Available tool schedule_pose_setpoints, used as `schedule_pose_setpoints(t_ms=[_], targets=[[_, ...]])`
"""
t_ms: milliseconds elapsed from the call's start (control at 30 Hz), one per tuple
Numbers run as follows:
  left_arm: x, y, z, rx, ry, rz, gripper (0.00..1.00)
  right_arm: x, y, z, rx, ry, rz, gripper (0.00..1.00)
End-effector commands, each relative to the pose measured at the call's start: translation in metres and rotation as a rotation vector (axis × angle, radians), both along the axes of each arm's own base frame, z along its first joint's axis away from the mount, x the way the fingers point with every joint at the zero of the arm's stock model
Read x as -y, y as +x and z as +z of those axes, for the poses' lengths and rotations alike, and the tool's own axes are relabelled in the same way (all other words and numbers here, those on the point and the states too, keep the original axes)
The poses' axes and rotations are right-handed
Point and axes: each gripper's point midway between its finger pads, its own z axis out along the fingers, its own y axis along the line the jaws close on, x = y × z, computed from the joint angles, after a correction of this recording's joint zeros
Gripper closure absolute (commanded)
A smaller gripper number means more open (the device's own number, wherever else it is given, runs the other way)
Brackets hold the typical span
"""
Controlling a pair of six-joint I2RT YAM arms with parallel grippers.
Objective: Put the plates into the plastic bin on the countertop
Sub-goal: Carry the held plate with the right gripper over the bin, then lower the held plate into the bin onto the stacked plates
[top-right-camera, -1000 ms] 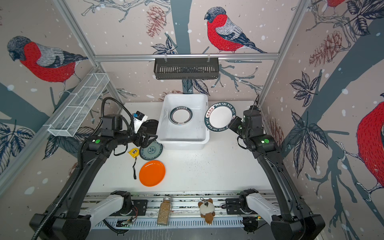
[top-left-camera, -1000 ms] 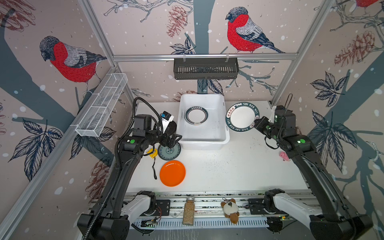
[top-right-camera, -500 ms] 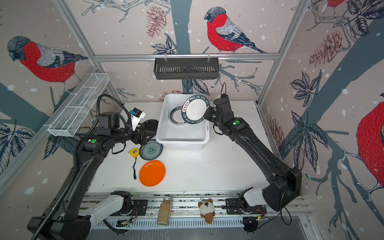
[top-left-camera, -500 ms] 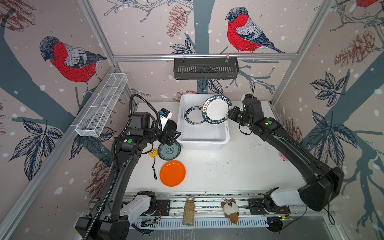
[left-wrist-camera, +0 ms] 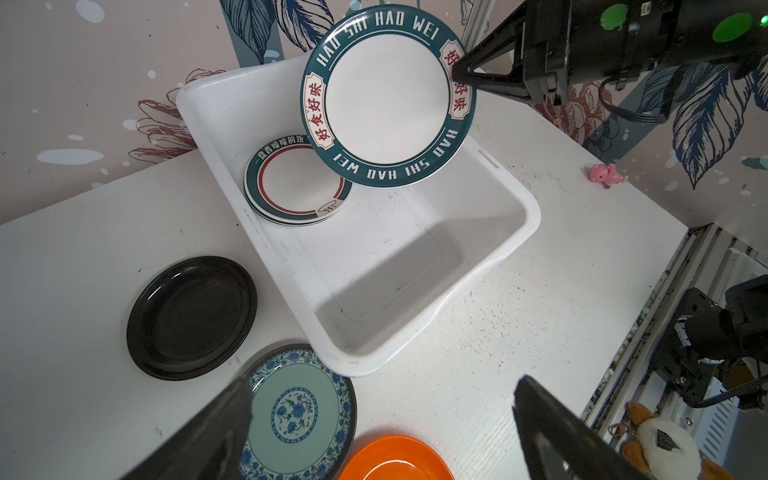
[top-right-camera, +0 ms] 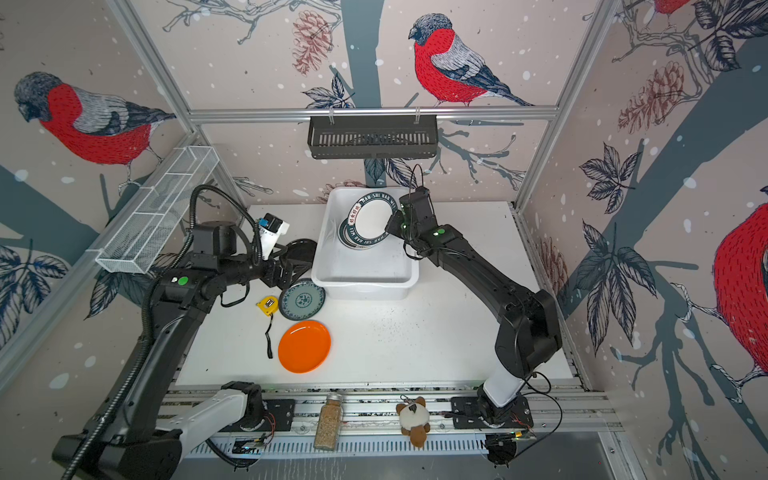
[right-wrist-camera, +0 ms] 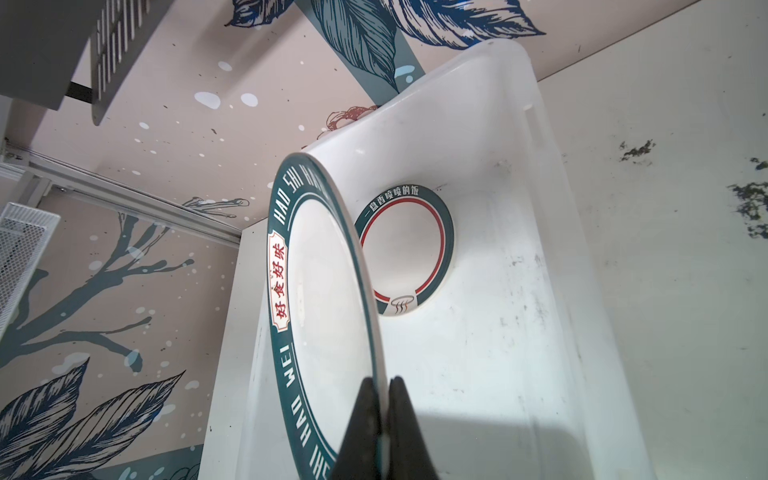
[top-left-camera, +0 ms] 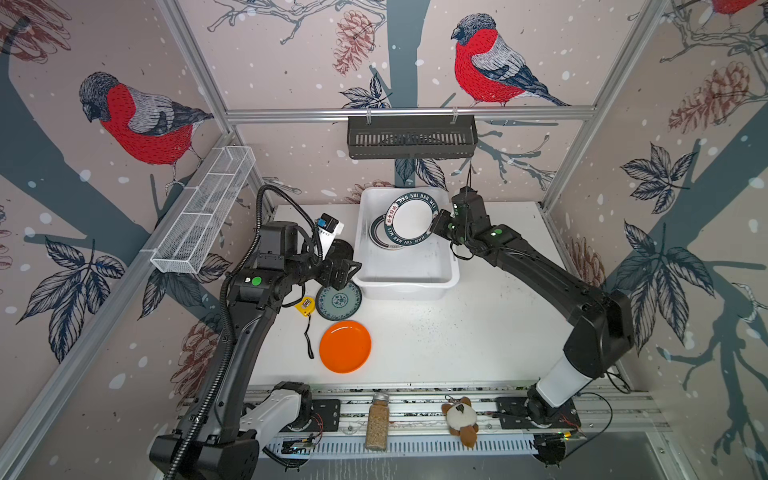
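Right hand [right-wrist-camera: 382, 399] is clamped on the rim of the HAO SHI HAO WEI plate [left-wrist-camera: 388, 95], holding it tilted above the white plastic bin [left-wrist-camera: 534, 216], over the ringed plates [left-wrist-camera: 297, 183] stacked inside. Left hand [top-left-camera: 343, 272], fingers apart, hovers over the teal floral plate [left-wrist-camera: 297, 415] on the counter [top-left-camera: 478, 332].

Bright, even light from above fills all views, leaving the bench [top-left-camera: 478, 332] nearly washed out, a soft grey shadow inside the plastic bin [left-wrist-camera: 395, 282], small glints on the black plate [left-wrist-camera: 191, 318], wide-angle stretch across the walls [top-left-camera: 685, 208] at the edges, and the fingers [left-wrist-camera: 216, 432] of the left pincer [left-wrist-camera: 382, 384] dark and soft-focused.
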Motion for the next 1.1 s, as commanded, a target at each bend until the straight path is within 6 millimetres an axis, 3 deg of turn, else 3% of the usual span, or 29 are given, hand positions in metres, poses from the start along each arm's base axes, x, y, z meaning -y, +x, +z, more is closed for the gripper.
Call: schedule_pose_setpoints(t_ms=[0,433,700,1067], targets=[[0.0,-0.002,0.0,-0.016,0.004,0.0,0.03,-0.012,0.015,0.009,0.053,0.04,0.018,0.99],[-0.003,-0.018,-0.014,-0.039,0.017,-0.002,0.03,-0.036,0.053,-0.05,-0.036,0.055,0.046,0.99],[-0.002,-0.019,-0.011,-0.032,0.007,-0.007,0.03,-0.046,0.074,-0.083,-0.096,0.055,0.042,0.99],[-0.002,-0.016,-0.008,-0.02,0.011,-0.005,0.03,-0.056,0.1,-0.115,-0.16,0.05,0.051,0.99]])
